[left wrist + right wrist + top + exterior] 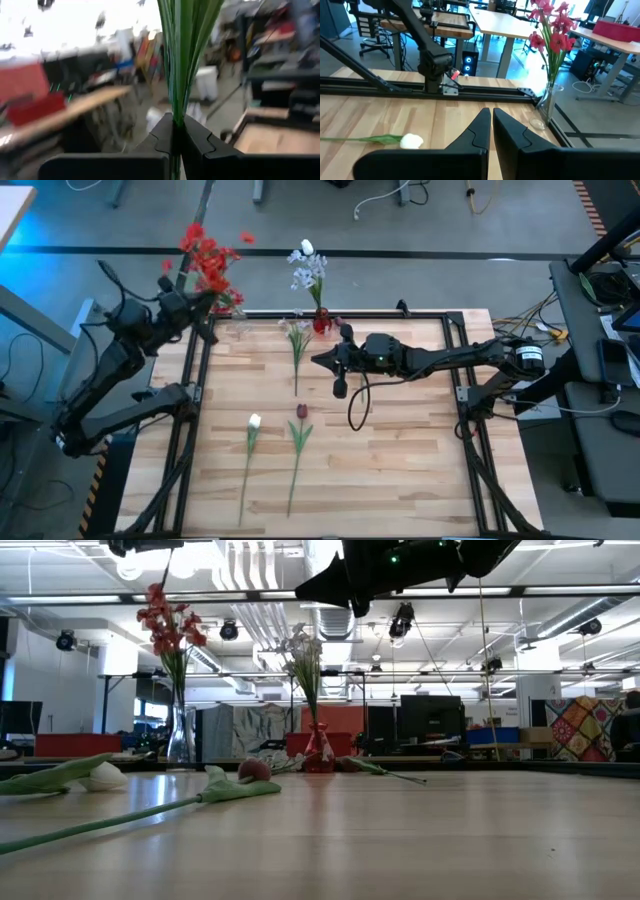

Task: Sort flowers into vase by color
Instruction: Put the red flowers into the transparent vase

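Tabletop's far-left corner: left gripper (175, 131) jaws clamp red flowers' (208, 262) stems.

From my station I see a robotics lab or open workshop hall: the wooden table (400, 440) stands in a black metal frame (462, 395) on a grey concrete floor, and loose cables (385, 205) lie on that floor beyond the table's far edge. Behind the table, in the low view, there is a high ceiling with white ducts (255, 585) and hanging lamps (402, 618), and dark monitors (428, 720) stand on benches in a row. To the right of the table stands a rack with equipment and many wires (600, 290), and the right wrist view shows more wooden work tables (510, 22) and a computer with blue lights (468, 64) under one of them.
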Robot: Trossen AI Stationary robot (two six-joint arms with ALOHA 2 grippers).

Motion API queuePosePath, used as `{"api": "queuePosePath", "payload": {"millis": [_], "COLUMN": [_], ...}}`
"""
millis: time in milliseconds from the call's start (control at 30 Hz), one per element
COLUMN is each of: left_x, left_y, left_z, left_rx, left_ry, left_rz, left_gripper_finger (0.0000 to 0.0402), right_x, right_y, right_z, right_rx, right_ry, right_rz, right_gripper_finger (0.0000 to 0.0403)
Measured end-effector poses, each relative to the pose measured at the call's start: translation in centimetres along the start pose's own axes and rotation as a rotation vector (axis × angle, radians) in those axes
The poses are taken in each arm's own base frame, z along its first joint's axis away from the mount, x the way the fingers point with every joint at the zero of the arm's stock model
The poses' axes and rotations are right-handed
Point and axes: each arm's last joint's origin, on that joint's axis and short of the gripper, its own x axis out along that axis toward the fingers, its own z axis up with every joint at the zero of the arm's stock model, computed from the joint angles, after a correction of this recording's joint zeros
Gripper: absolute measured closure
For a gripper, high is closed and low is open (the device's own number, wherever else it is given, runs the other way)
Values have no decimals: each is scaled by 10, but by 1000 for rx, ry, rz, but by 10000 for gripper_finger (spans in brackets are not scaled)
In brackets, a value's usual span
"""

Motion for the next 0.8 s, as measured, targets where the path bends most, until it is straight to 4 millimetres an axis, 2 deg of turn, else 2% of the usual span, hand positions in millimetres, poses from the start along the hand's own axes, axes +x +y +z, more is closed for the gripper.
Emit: {"api": "queuePosePath", "payload": {"millis": [167,400,600,800], "left_x": [5,34,56,68], "left_y": [-6,-7,-11,-17], "left_z": [-14,-31,-41,-54], "left_rx": [3,51,40,11], "left_ry": [194,339,252,151], "left_rz": [162,400,416,374], "left_gripper_finger": [401,401,401,401], "right_x": [0,0,0,-1], "right_y": [0,0,0,1], "right_z": [0,0,-3,-4], "right_rx": [-1,-3,-11,-10], "right_ry": [0,1,10,15], "right_rz": [0,0,2,2], "right_gripper_finger": [390,390,390,390]}}
